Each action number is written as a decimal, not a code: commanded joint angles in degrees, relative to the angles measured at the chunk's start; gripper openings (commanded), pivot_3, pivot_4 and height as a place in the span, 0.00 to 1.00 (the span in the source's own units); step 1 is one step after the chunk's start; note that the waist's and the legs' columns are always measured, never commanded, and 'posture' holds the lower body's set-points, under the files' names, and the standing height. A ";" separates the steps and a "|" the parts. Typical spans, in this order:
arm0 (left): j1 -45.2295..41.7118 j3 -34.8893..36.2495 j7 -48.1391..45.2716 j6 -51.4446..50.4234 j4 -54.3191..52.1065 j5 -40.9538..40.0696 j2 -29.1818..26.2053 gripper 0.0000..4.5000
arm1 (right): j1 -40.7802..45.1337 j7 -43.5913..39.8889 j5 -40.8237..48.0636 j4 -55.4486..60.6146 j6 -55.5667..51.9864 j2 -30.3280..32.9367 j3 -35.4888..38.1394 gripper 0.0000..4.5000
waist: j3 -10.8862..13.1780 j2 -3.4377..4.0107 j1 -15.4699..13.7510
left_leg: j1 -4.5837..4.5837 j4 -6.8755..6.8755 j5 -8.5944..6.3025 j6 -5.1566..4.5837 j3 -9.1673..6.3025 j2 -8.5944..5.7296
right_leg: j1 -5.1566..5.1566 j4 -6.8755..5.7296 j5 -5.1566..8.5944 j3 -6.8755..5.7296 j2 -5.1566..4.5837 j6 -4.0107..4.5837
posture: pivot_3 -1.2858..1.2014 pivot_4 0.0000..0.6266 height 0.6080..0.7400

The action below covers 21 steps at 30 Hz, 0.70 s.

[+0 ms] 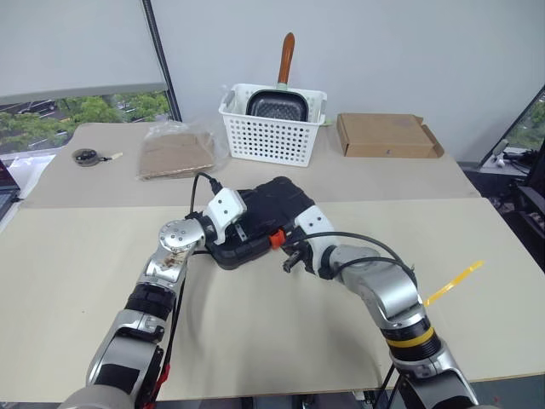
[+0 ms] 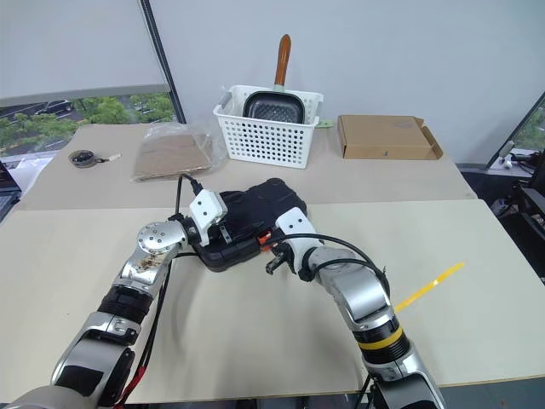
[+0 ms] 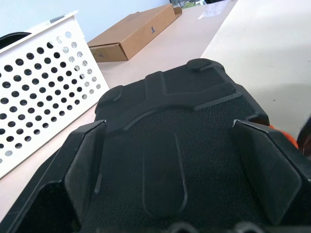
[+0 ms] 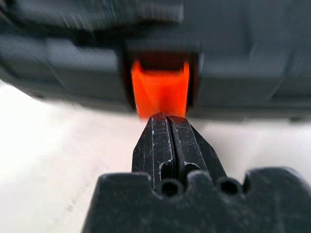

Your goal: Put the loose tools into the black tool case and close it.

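Case [image 1: 260, 217] lies shut, lid down, near the middle of the desk [image 1: 477, 281], across the seam between the two desk panels. I see no loose tools lying on the desk.

Left gripper [image 1: 241, 232] sits over the case's near-left end. Its fingers [image 3: 82, 165] are spread wide, one on each side of the textured black lid in the left wrist view. I can't tell whether they press on the lid or only straddle it.

Right gripper [image 4: 167, 127] is at the case's near edge, by the orange latch [image 4: 159, 90]. Its fingers [image 4: 155, 145] are clenched together on nothing, tips just below the latch. Contact with the latch I can't confirm; that view is blurred there.

Toward the far edge of the desk:
- white basket [image 1: 272, 128], centre, with a dark square pan [image 1: 277, 106] in it, wooden handle sticking up
- flat cardboard box [image 1: 387, 136], to the right of the basket
- clear bag [image 1: 174, 152] with something brown inside, to the left of the basket
- small dark disc [image 1: 84, 156] with a cord, toward the far left corner

Yellow strip [image 1: 456, 281] lies near the right edge of the desk, well apart from the case.
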State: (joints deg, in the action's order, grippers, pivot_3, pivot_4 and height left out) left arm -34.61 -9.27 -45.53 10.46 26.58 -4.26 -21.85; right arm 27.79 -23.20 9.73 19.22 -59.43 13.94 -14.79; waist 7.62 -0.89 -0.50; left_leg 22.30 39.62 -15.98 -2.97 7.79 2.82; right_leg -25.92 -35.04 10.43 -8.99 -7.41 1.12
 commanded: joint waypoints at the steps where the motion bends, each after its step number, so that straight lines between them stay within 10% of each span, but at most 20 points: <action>1: 4.56 -4.06 -1.47 -2.04 5.99 4.15 0.32 1.00 | 0.85 -0.47 0.82 3.05 1.81 0.52 1.12 0.01 | -0.02 0.03 -0.01 | 0.00 -0.01 0.00 0.00 0.00 0.00 | 0.00 0.01 0.00 0.00 0.00 0.00 | 0.52 0.24 0.70; 15: 16.48 16.62 -6.55 -19.82 -23.80 -20.91 -10.23 1.00 | -16.24 -19.74 6.64 0.77 33.50 13.87 9.46 0.01 | 0.38 -0.16 1.60 | 0.00 -0.90 0.41 -0.06 0.28 0.09 | -0.25 0.07 0.15 0.23 0.44 -0.10 | 0.52 0.24 0.70; 21: 33.66 24.77 -4.23 -28.43 -38.60 -25.55 -15.73 1.00 | -21.37 -27.60 8.22 -7.96 46.19 18.42 15.85 0.40 | 0.87 -0.16 0.97 | 0.04 -0.91 0.22 0.01 0.25 0.02 | -0.25 0.27 0.21 0.27 0.49 -0.06 | 0.52 0.24 0.70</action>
State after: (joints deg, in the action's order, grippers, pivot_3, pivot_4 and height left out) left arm -4.64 11.88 -51.18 -15.42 -6.39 -27.58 -36.38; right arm 6.96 -47.91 16.35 13.09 -19.20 31.38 -2.39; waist 8.49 -1.06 0.47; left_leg 22.35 38.72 -15.93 -2.77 8.04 2.79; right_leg -26.15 -34.74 10.65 -8.72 -7.01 1.06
